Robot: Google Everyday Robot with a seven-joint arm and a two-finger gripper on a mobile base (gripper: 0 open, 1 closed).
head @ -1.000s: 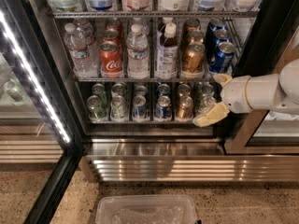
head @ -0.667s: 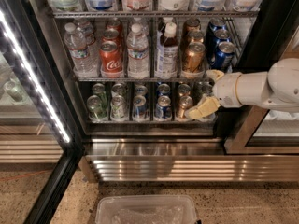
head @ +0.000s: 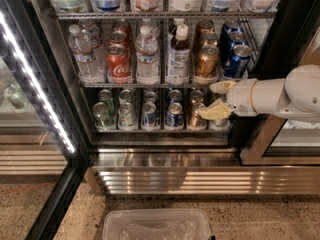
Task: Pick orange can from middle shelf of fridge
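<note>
Camera view looks into the tall black-framed glass-door fridge (head: 289,19); its silver wire middle shelf (head: 135,85) carries clear water bottles (head: 82,54), a red cola can (head: 118,63), a brown white-capped bottle (head: 178,56), the shiny copper-orange can with a silver top (head: 206,62) and blue cans (head: 236,61); the orange can stands upright at the front of its lane, between the brown bottle and the blue cans; the robot's cream two-finger hand (head: 217,100) reaches in from the right on a white arm (head: 280,96), below and just right of that can, in front of the tier of small short cans (head: 150,115); its fingers (head: 222,86) are spread apart, one above the other, gripping nothing, the upper one level with the shelf's front rail; a clear plastic tub (head: 155,224) sits on the speckled floor.
</note>
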